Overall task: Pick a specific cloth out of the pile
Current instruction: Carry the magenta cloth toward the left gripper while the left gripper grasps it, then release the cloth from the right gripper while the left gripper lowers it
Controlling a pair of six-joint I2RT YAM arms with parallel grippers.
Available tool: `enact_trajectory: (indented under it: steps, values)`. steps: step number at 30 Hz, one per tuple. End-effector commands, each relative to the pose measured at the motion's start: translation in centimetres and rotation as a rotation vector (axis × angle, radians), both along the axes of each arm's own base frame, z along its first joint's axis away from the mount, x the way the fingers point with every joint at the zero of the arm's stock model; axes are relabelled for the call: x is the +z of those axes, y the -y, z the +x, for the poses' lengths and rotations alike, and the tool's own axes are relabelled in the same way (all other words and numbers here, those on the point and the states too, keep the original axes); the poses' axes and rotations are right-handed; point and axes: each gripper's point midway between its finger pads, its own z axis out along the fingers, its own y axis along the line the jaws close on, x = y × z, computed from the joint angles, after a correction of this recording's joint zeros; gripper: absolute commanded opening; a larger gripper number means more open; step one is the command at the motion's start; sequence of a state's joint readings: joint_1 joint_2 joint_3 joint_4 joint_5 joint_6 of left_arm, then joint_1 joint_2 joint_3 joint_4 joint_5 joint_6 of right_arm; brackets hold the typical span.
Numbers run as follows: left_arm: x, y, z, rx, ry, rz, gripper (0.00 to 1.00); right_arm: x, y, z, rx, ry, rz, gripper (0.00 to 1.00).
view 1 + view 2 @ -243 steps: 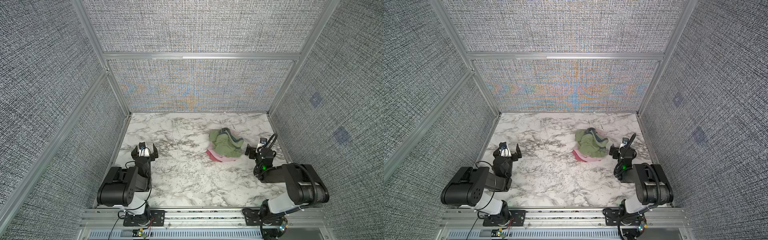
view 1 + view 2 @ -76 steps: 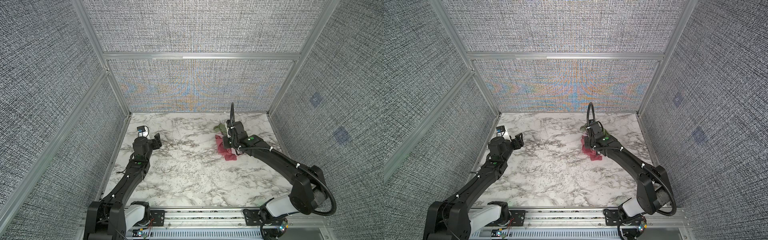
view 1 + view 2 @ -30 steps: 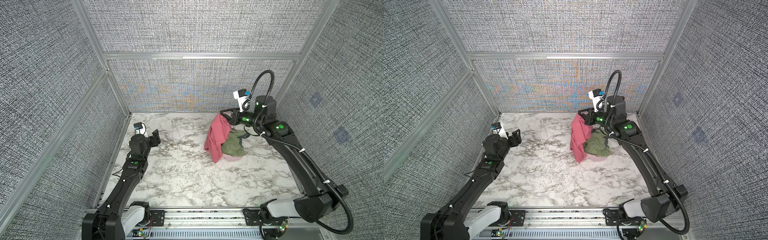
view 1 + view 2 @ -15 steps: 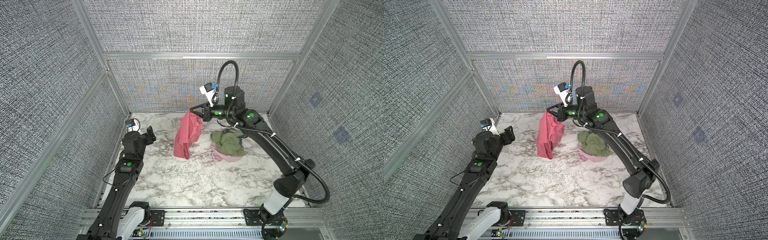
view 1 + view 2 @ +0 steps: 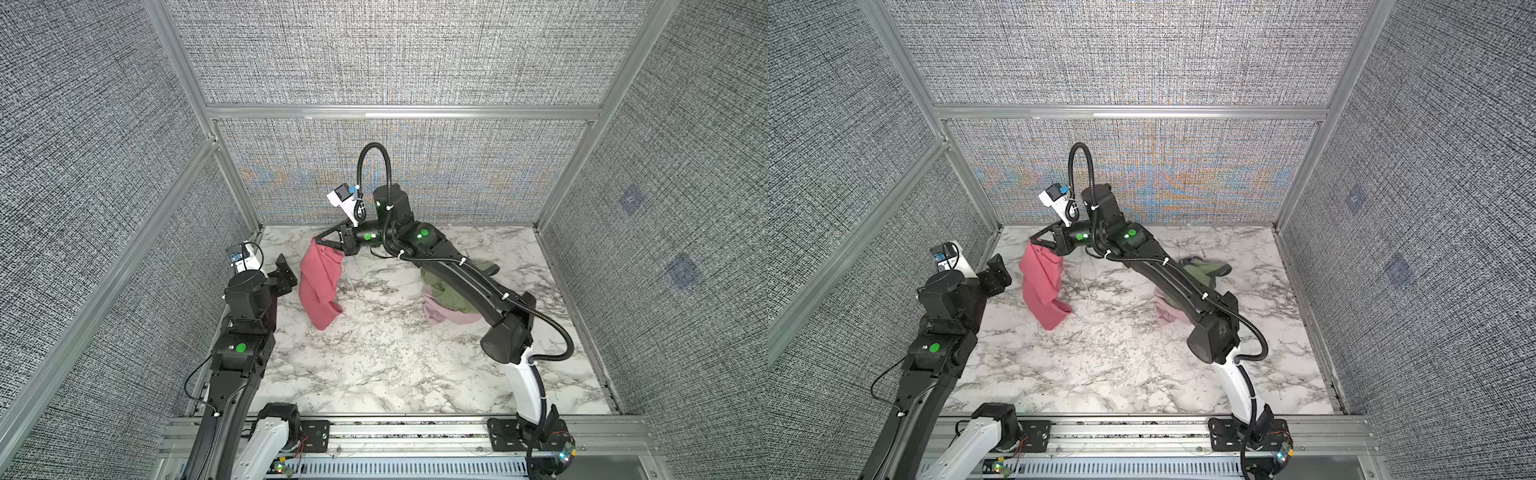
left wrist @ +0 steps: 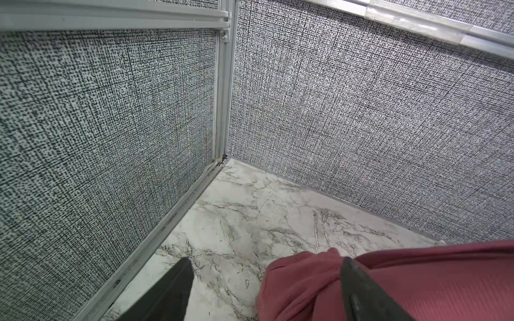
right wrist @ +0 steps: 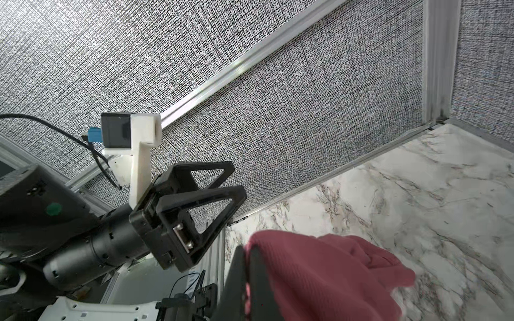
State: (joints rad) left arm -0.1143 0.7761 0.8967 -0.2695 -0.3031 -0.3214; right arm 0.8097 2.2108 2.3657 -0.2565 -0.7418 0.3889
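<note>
The rose-red cloth (image 5: pixel 318 286) (image 5: pixel 1042 286) hangs from my right gripper (image 5: pixel 319 239) (image 5: pixel 1034 240), which is shut on its top edge at the back left of the table. The cloth's lower end rests folded on the marble. In the right wrist view the gripper (image 7: pixel 245 266) pinches the cloth (image 7: pixel 319 275). My left gripper (image 5: pixel 287 269) (image 5: pixel 997 270) (image 7: pixel 238 180) is open just left of the cloth. In the left wrist view the cloth (image 6: pixel 303 286) bulges in front of the open gripper (image 6: pixel 265 262); whether it touches is unclear. The pile (image 5: pixel 453 301) (image 5: pixel 1204 266) lies at the right, partly hidden by my right arm.
The marble table (image 5: pixel 374 374) is boxed in by grey fabric walls with aluminium posts; the back-left corner post (image 6: pixel 222 83) stands close beyond my left gripper. The pile shows olive-green cloth over pale pink cloth (image 5: pixel 1165 313).
My right arm has carried the cloth further left, away from the pile and close to my left gripper. The cloth's lower end now rests on the table. The left gripper is slightly less open than before.
</note>
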Motion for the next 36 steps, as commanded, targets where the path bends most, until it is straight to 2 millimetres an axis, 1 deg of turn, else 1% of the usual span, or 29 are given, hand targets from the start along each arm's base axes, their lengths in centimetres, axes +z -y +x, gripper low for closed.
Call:
enact_trajectory:
  steps: [1, 2, 3, 4, 5, 6, 8, 10, 12, 13, 15, 18, 22, 28, 31, 36]
  values:
    - [-0.5, -0.3, 0.0, 0.011, -0.021, 0.024, 0.85, -0.5, -0.2, 0.5, 0.008, -0.028, 0.024, 0.0]
    - [-0.7, -0.2, 0.1, 0.004, -0.025, 0.026, 0.84, -1.6, -0.1, 1.0, -0.007, -0.044, 0.012, 0.0]
    - [-0.9, 0.0, 0.3, -0.005, -0.027, 0.026, 0.85, -3.0, 0.2, 1.9, -0.036, -0.065, -0.006, 0.09]
    - [-1.0, 0.2, 0.5, -0.017, -0.027, 0.027, 0.85, -4.1, 0.6, 2.7, -0.065, -0.084, -0.019, 0.14]
    - [-1.5, 0.6, 0.8, -0.038, -0.034, 0.029, 0.86, -5.7, 1.2, 3.7, -0.097, -0.111, -0.031, 0.16]
    - [-1.9, 0.9, 1.1, -0.06, -0.042, 0.029, 0.86, -7.3, 1.9, 4.7, -0.125, -0.142, -0.042, 0.22]
    - [-2.8, 1.6, 1.6, -0.092, -0.064, 0.019, 0.86, -10.0, 3.5, 6.6, -0.182, -0.194, -0.056, 0.41]
    - [-4.3, 2.1, 2.1, -0.118, -0.096, 0.006, 0.86, -12.2, 5.4, 8.3, -0.244, -0.232, -0.069, 0.52]
    - [-6.1, 2.5, 2.4, -0.133, -0.142, -0.012, 0.85, -14.1, 7.6, 9.8, -0.31, -0.254, -0.095, 0.54]
    - [-6.9, 2.7, 2.4, -0.14, -0.163, -0.019, 0.85, -14.5, 8.4, 10.1, -0.33, -0.252, -0.106, 0.55]
    - [-9.2, 3.1, 2.3, -0.158, -0.228, -0.042, 0.84, -14.9, 10.0, 10.5, -0.373, -0.24, -0.12, 0.55]
    - [-12.7, 3.9, 1.8, -0.188, -0.343, -0.092, 0.8, -15.4, 11.6, 10.4, -0.409, -0.222, -0.141, 0.56]
    - [-17.3, 4.7, -0.3, -0.202, -0.523, -0.164, 0.75, -15.9, 13.4, 10.7, -0.433, -0.25, -0.121, 0.56]
    - [-21.3, 5.0, -4.0, -0.185, -0.743, -0.217, 0.69, -15.3, 16.2, 11.2, -0.434, -0.308, 0.018, 0.56]
    - [-22.4, 5.7, -5.4, -0.194, -0.815, -0.257, 0.68, -15.2, 17.0, 11.3, -0.434, -0.313, 0.038, 0.56]
    - [-23.9, 6.7, -7.1, -0.197, -0.938, -0.332, 0.68, -14.9, 17.7, 11.0, -0.423, -0.311, 0.064, 0.56]
